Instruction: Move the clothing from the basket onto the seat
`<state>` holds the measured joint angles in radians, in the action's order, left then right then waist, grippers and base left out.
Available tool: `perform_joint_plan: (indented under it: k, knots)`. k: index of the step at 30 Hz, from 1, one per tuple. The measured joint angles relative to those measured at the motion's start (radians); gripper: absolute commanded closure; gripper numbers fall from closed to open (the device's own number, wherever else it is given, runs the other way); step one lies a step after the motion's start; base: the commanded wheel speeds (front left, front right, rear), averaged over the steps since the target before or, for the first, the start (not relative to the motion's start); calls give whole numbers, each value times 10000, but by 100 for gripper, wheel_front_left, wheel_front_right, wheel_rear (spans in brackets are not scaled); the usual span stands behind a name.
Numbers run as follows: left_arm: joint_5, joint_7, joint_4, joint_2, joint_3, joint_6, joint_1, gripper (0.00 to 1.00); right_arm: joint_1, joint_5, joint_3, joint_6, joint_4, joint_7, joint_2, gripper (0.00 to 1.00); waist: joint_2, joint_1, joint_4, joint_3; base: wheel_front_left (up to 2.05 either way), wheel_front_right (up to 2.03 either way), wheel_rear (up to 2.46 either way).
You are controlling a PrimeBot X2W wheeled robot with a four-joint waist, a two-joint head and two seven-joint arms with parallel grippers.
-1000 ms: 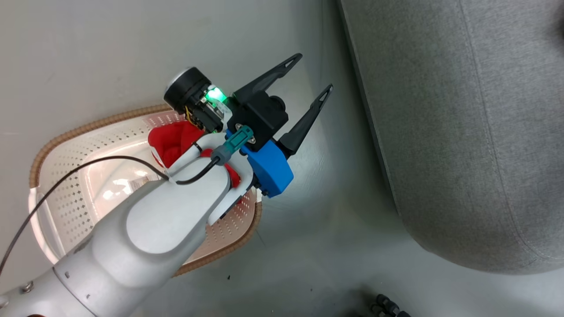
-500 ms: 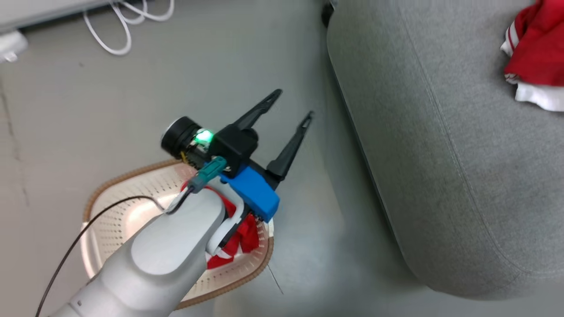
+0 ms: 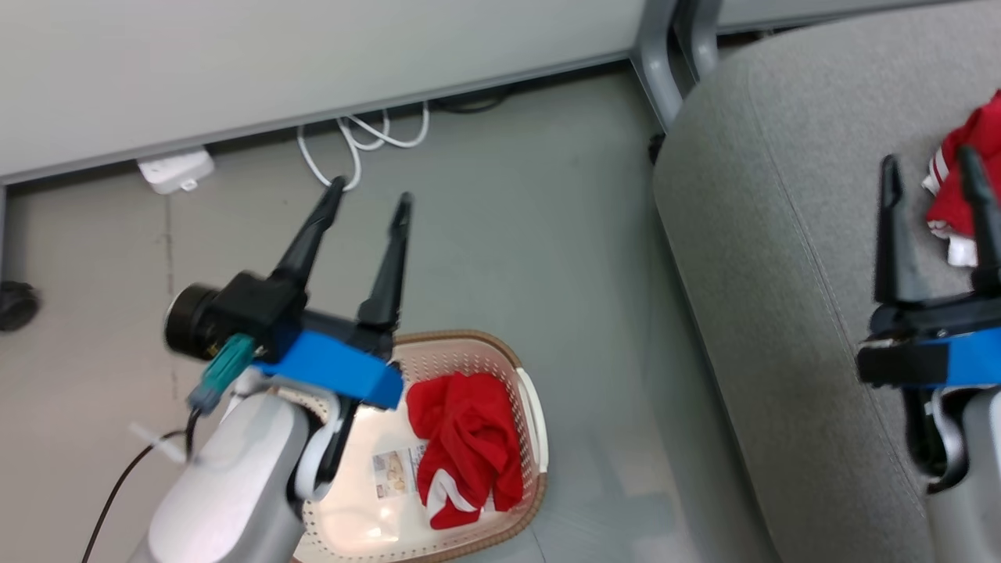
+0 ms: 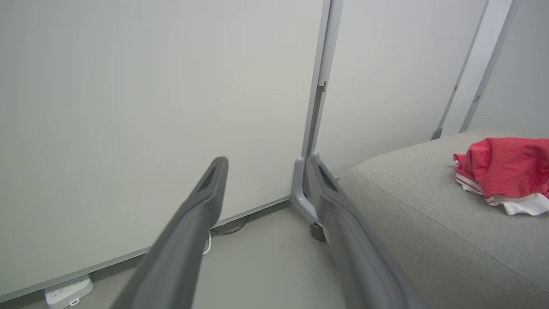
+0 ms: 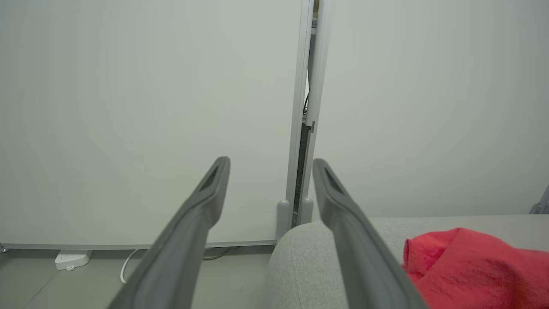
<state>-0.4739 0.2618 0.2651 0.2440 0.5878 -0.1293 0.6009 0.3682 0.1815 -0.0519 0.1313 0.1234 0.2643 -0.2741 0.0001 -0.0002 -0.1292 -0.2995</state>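
Note:
A crumpled red piece of clothing (image 3: 467, 446) with white stripe trim lies in the cream basket (image 3: 512, 369) with the brown rim, low in the head view. My left gripper (image 3: 369, 195) hangs open and empty above the basket's far left side, fingers pointing at the wall. On the grey seat (image 3: 782, 258) lies another red-and-white garment (image 3: 956, 188) (image 4: 506, 171) (image 5: 476, 274). My right gripper (image 3: 931, 163) stands open and empty over the seat, just short of that garment. The wrist views show the left gripper (image 4: 266, 159) and the right gripper (image 5: 271, 159) with fingers spread and nothing between them.
A pale partition wall (image 3: 274, 70) runs along the back, with a metal post foot (image 3: 665, 78) by the seat's corner. A white power strip (image 3: 174, 170) and looped white cables (image 3: 367, 141) lie on the grey floor at its base. A dark caster (image 3: 16, 305) sits at far left.
The head camera has swung up, bringing the wall, the cables and my right gripper into view. My left gripper has risen off the basket, uncovering the red clothing inside.

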Motion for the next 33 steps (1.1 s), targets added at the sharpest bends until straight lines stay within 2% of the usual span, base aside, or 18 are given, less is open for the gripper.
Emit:
perform_joint_plan:
  k: [6, 11, 15, 24, 33]
  knots:
    - [640, 8, -527, -211, -1756, 199, -1582, 0, -663, 8, 656, -2, -119, 0, 439, 0, 0, 0, 443, 641, 0, 0, 0]
    - [1160, 10, -784, -606, -2911, 569, -2708, 0, -1386, 52, 966, -2, -102, 0, 802, 0, 0, 0, 717, 1139, 0, 0, 0]
    - [1653, 8, -792, -1049, -3703, 1049, -3658, 0, -2110, 50, 1080, -2, -104, 0, 1051, 0, 0, 0, 884, 1547, 0, 0, 0]
    - [2309, 8, -688, -1628, -4702, 1733, -4775, 0, -3253, 113, 1072, -2, -96, 0, 1193, 0, 0, 1, 1032, 2165, 0, 0, 0]
    - [2656, 8, -602, -1881, -5097, 2050, -5350, 0, -3998, 105, 949, -2, -54, 0, 1455, 0, 0, 1, 1136, 2660, 0, 0, 0]
